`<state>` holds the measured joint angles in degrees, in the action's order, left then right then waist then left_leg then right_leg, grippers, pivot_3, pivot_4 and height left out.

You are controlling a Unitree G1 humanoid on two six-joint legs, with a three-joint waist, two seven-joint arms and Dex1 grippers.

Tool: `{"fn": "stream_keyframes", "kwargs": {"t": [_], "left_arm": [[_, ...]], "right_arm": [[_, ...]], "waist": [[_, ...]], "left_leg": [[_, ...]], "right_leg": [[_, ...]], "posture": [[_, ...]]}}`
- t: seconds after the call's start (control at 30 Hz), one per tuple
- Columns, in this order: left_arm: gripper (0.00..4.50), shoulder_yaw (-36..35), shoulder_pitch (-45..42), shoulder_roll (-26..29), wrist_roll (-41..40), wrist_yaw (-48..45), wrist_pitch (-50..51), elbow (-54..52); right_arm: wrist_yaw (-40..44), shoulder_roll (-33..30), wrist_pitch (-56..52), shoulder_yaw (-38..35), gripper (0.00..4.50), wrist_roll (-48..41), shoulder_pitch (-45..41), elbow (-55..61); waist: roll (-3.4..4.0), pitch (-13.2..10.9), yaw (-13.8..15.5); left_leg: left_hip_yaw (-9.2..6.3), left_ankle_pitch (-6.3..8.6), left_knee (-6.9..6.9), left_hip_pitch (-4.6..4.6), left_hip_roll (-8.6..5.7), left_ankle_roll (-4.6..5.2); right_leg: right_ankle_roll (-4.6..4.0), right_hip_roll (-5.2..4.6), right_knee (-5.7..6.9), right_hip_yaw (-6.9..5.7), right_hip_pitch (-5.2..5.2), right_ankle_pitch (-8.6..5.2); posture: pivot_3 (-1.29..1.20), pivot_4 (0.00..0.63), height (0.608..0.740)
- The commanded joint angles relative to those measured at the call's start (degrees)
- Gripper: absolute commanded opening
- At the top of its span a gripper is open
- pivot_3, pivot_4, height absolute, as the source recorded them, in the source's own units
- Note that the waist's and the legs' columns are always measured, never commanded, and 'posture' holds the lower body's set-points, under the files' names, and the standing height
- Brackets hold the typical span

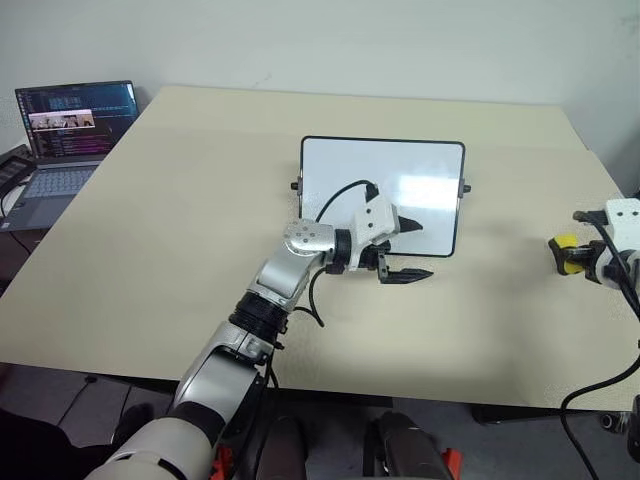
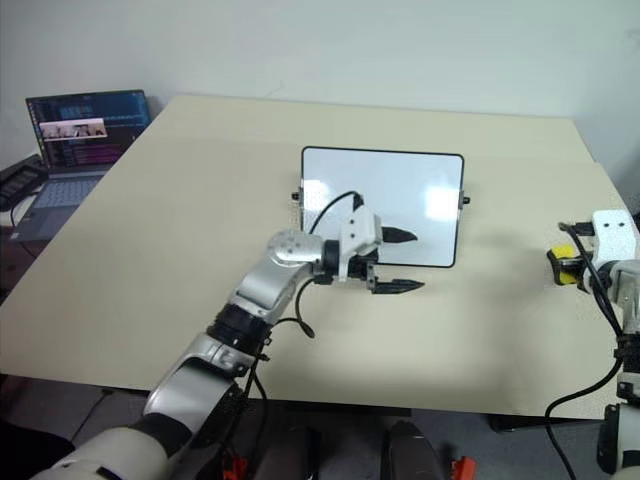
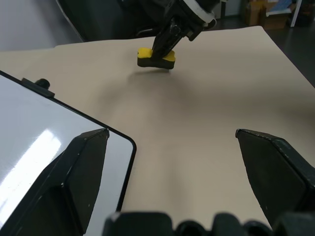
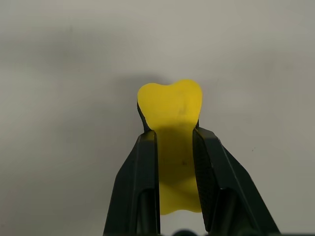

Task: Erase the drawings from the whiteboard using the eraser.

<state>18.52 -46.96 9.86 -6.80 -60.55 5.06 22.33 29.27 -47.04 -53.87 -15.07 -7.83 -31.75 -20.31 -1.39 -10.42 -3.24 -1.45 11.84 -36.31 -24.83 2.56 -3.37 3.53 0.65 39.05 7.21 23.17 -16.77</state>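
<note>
Right pincer [image 4: 174,142] pinching eraser [image 4: 171,110], held off to board's side above table [image 1: 200,250]. Left pincer [image 1: 407,247] spread wide at whiteboard [image 1: 340,165] corner, probably to steady it. No drawings visible.

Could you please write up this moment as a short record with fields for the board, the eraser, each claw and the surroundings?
Board: small white rectangular whiteboard with thin black frame, flat on the beige table; no marks visible.
Eraser: small yellow block eraser with dark underside, off the board's right.
Right claw: shut on the eraser.
Left claw: open, at the board's near right corner.
Surroundings: open laptop, screen lit, far left.
</note>
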Motion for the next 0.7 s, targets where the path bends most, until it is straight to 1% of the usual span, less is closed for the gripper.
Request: {"fn": "stream_keyframes", "kwargs": {"t": [0.03, 0.4, 0.53, 0.7], "left_arm": [[4.50, -0.9, -0.4, 0.2, -0.3, 0.0, -0.6, -1.8], [4.50, -1.4, -0.1, 1.4, -0.3, 0.4, 0.4, -2.5], [4.50, -1.5, 0.1, 1.6, -0.4, 0.4, 0.7, -2.9], [4.50, -1.4, 0.1, 1.4, -0.6, 0.4, 0.9, -3.0]], "right_arm": [[0.3, -1.2, 2.3, 0.5, 0.97, 0.1, -2.3, -1.0], [2.4, -1.8, 2.4, 2.1, 0.97, -0.6, -5.1, -3.3], [4.7, -2.5, -0.6, 2.8, 0.97, -1.5, -3.9, -2.0], [4.3, -2.4, -0.8, 1.7, 0.97, -1.5, -3.0, -2.5]], "waist": [[0.01, 0.0, 0.0], [0.02, 0.0, 0.1], [0.03, 0.0, 0.1], [0.03, 0.0, 0.1]], "left_leg": [[0.00, 0.00, 0.00, 0.00, 0.00, 0.00], [-0.02, 0.00, 0.00, 0.00, 0.00, -0.01], [-0.01, 0.00, 0.00, 0.00, 0.00, -0.01], [-0.02, 0.00, -0.01, 0.00, 0.00, -0.01]], "right_leg": [[0.00, 0.00, 0.00, 0.00, 0.00, 0.00], [0.00, 0.00, 0.00, -0.02, -0.02, 0.00], [0.00, 0.00, 0.00, -0.02, -0.02, 0.00], [0.00, -0.01, 0.01, -0.02, -0.02, 0.00]], "posture": [[0.00, 0.150, 0.740], [0.00, 0.150, 0.740], [0.00, 0.150, 0.740], [0.00, 0.150, 0.740]]}}
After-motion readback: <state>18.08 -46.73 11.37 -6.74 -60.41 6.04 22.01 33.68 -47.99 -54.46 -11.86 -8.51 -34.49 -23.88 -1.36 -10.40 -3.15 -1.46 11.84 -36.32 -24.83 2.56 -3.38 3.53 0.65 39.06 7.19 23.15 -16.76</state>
